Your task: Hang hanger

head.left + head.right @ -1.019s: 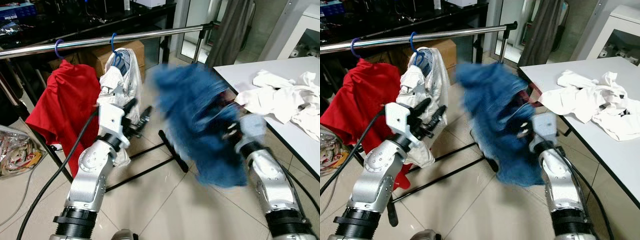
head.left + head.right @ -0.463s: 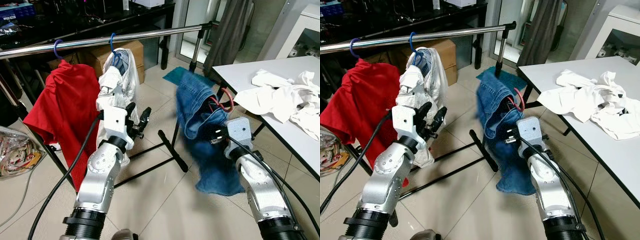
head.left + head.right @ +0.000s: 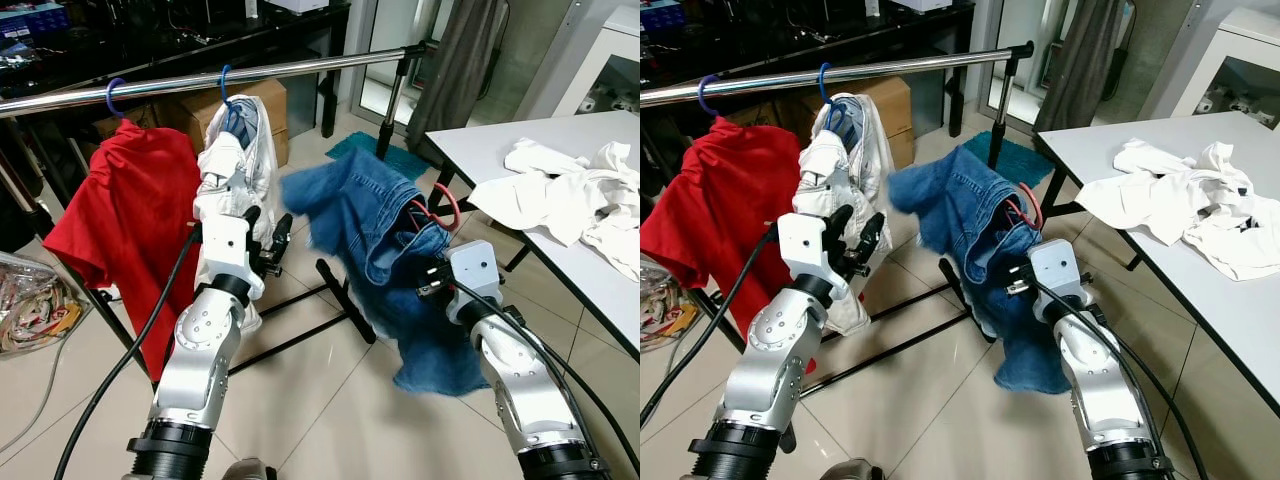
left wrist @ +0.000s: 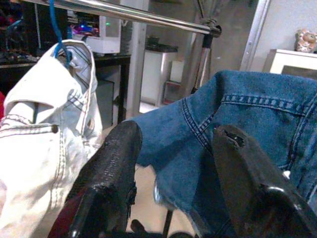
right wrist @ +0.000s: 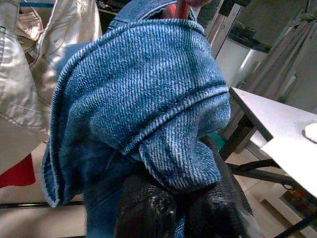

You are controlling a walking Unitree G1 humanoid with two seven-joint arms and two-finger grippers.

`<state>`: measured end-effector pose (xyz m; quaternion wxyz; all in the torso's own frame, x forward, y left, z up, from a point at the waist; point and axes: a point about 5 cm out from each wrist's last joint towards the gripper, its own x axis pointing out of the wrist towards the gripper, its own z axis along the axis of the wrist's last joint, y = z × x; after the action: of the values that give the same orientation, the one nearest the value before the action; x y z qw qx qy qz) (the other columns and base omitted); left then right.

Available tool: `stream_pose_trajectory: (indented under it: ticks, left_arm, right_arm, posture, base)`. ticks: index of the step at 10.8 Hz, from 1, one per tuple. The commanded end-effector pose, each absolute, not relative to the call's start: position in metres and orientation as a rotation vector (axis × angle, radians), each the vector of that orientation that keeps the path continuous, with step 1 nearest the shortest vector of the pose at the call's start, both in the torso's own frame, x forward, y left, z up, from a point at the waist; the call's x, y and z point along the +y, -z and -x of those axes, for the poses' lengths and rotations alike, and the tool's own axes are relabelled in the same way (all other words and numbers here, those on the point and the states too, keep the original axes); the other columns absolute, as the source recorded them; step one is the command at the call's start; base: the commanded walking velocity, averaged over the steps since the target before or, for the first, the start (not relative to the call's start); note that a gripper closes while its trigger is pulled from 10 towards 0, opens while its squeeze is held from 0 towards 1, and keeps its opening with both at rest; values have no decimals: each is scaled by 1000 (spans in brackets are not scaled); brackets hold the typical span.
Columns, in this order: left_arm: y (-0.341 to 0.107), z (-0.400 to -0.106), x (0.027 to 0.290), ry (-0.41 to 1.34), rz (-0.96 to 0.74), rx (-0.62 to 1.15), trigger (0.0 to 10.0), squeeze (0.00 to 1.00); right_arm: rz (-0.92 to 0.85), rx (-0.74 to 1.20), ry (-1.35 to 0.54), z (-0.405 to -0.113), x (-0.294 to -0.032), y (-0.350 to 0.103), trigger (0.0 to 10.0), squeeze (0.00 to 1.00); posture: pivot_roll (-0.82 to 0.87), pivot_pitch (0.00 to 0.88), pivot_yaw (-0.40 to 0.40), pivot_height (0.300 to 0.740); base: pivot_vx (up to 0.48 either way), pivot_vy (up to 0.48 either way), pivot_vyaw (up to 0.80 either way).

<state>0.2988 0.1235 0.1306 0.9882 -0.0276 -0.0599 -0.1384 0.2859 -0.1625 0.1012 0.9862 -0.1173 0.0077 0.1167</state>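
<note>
A blue denim garment [image 3: 375, 215] hangs on a red hanger [image 3: 447, 206], whose hook sticks out at its top. My right gripper [image 3: 418, 274] is shut on the denim folds just below the hook, holding it in front of the chrome clothes rail [image 3: 300, 68]. In the right wrist view the fingers [image 5: 148, 208] pinch bunched denim [image 5: 143, 94]. My left gripper [image 3: 268, 236] stands open beside the garment's left flap. The left wrist view looks between its fingers [image 4: 111, 166] at the denim [image 4: 247, 114].
On the rail hang a red shirt [image 3: 125, 200] and a white denim jacket [image 3: 240, 150], both on blue hangers. A white table [image 3: 520, 135] with a heap of white clothes [image 3: 570, 200] stands at the right. The rack's black feet [image 3: 345, 300] cross the tiled floor.
The blue garment swung down from a blurred high position and now spreads left toward my left gripper. My right arm has shifted slightly; the left gripper has dropped a little.
</note>
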Motion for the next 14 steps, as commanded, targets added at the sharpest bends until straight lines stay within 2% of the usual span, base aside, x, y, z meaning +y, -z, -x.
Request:
stream_pose_trajectory:
  ticks: [1, 4, 14]
  left_arm:
    - [-132, -298, 121, 274, 55, -126, 10000, 0]
    - [-132, -300, 121, 266, 55, -124, 10000, 0]
    - [-133, -302, 121, 280, 46, -127, 10000, 0]
  right_arm:
    - [240, -35, -248, -289, -158, -113, 10000, 0]
    - [251, -38, -259, -289, -158, -115, 10000, 0]
    - [264, -42, -297, -290, -153, -116, 10000, 0]
  posture:
    - [88, 6, -37, 723]
    - [88, 4, -40, 723]
    - [88, 0, -30, 723]
  base:
    - [0, 0, 0]
    - [0, 0, 0]
    - [353, 0, 0]
